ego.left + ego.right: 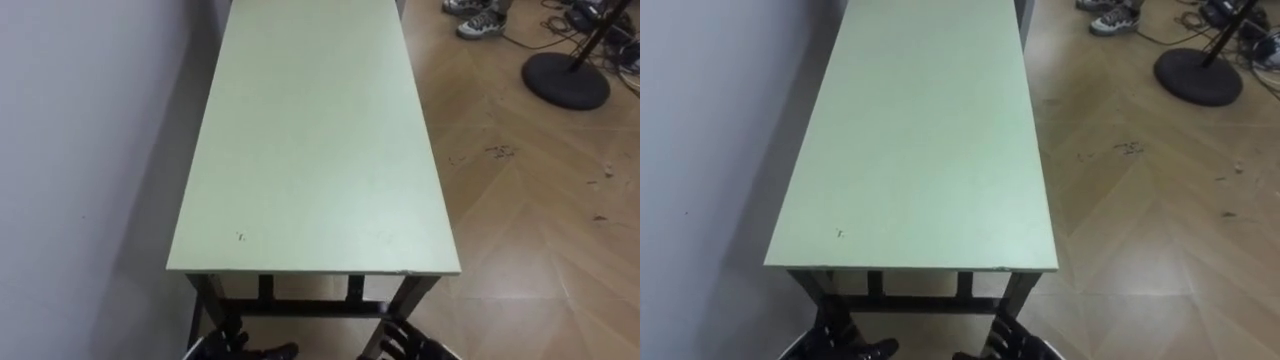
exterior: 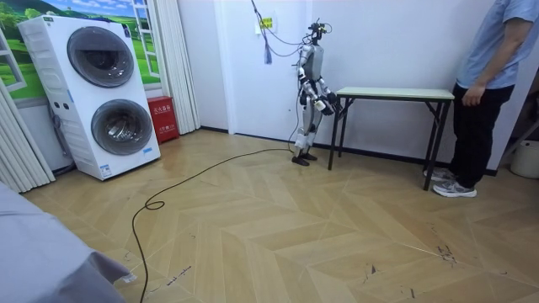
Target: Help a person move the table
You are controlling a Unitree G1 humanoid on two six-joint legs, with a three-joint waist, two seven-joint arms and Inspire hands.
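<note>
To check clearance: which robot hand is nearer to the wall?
Left. The left hand is below the table's near-left corner, on the wall side; the right hand is below the near-right corner, farther off.

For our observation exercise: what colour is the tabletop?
The tabletop is pale green, clearest in the left eye view.

Desk [image 1: 310,140] runs close along the wall [image 1: 80,150] on the left, so that side's blocked. The right is open floor [image 1: 540,230], with a round stand base [image 1: 565,80] further out and a person [image 2: 487,84] at the far end.
</note>
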